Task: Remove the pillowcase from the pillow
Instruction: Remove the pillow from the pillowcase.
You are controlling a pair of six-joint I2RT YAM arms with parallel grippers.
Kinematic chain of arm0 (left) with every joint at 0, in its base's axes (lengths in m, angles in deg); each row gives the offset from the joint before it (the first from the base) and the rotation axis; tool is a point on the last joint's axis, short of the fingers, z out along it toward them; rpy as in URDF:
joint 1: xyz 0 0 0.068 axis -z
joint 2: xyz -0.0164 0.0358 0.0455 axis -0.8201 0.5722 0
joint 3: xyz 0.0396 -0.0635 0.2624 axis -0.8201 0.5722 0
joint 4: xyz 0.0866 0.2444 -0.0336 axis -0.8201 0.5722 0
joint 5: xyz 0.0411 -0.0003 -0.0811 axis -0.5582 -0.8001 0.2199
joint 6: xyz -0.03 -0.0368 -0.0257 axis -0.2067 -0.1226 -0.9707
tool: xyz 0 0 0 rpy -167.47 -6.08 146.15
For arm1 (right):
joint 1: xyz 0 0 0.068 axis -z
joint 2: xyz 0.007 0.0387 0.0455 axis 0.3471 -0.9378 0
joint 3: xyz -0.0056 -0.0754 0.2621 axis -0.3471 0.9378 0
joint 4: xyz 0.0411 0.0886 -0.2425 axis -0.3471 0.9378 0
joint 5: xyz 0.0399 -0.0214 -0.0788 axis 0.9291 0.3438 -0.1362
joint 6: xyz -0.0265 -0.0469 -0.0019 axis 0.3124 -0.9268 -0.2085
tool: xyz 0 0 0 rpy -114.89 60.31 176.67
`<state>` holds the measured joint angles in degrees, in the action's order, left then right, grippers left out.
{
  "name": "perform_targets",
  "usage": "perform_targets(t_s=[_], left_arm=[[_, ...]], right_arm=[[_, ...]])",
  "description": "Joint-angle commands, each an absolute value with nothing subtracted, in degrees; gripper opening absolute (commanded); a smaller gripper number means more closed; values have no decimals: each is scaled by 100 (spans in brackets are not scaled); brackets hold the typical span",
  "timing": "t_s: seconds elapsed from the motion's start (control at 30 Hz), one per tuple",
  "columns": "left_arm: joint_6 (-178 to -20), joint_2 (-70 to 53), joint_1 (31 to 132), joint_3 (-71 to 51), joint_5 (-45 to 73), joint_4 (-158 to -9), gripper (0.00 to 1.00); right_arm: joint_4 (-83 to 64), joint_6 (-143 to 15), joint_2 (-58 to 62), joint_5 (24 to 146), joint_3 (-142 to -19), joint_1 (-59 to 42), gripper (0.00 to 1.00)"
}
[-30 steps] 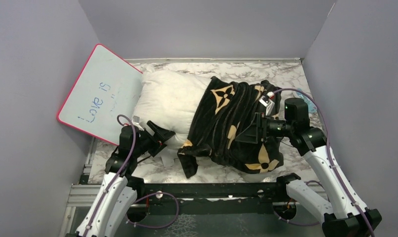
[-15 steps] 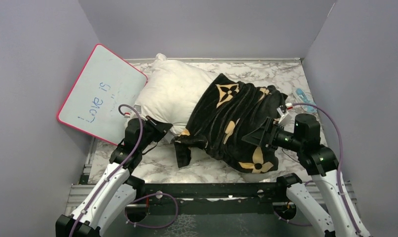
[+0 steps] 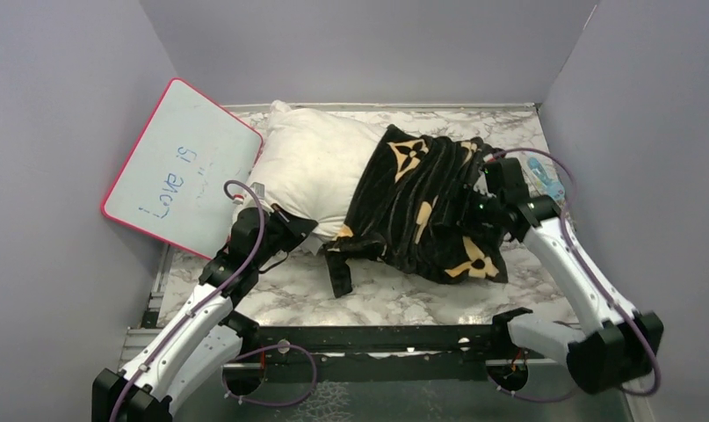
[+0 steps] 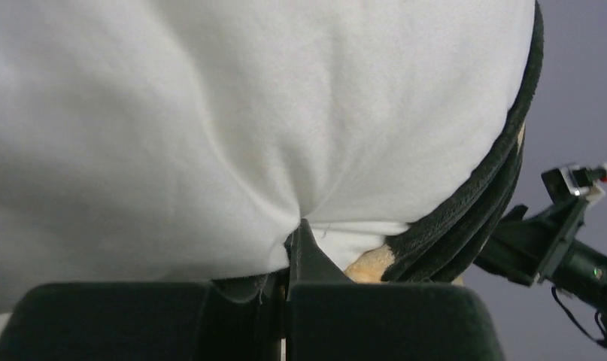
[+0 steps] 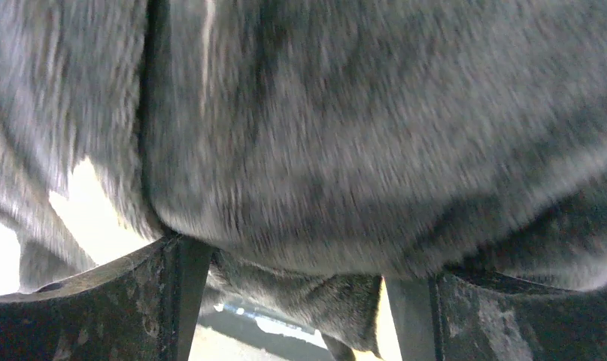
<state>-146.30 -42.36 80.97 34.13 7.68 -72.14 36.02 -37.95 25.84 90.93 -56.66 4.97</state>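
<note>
Black velvety pillowcase half off white pillow; left jaws pinch pillow, right jaws spread

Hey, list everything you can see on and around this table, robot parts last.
pillow: one, off-white, far left-centre of the table, its left half bare
pillowcase: one, black with tan flowers, bunched over the pillow's right half
whiteboard: one, pink-rimmed, at the left wall
blue item: one, light blue, far right; too small to identify
table: one, white marble pattern
left gripper: one, black, shut on the pillow
right gripper: one, black, jaws wide, pillowcase fabric between them
</note>
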Motion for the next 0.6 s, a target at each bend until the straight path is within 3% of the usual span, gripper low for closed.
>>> perform_targets(t_s=[0.0,0.1,0.2,0.3,0.37,0.57], left_arm=[[-14583,-4498,8155,3319,789,-7306,0],[-14593,-4619,8164,3406,729,-7242,0],[-14546,-4475,8164,3292,742,-7264,0],[-14442,-4195,8171,3145,955,-7397,0],[-14458,-4088,8179,3116,1034,-7443,0],[-14641,-4184,8199,3266,1081,-7540,0]], right_arm=[[2709,-4434,1220,8463,-6800,519,83],[2861,-4353,1038,8493,-7325,516,84],[3128,-3929,1432,8167,-7084,519,86],[3372,-3404,2482,7881,-6504,516,90],[3661,-2857,3204,7810,-6094,512,98],[3575,-1701,5114,8983,-4580,518,91]])
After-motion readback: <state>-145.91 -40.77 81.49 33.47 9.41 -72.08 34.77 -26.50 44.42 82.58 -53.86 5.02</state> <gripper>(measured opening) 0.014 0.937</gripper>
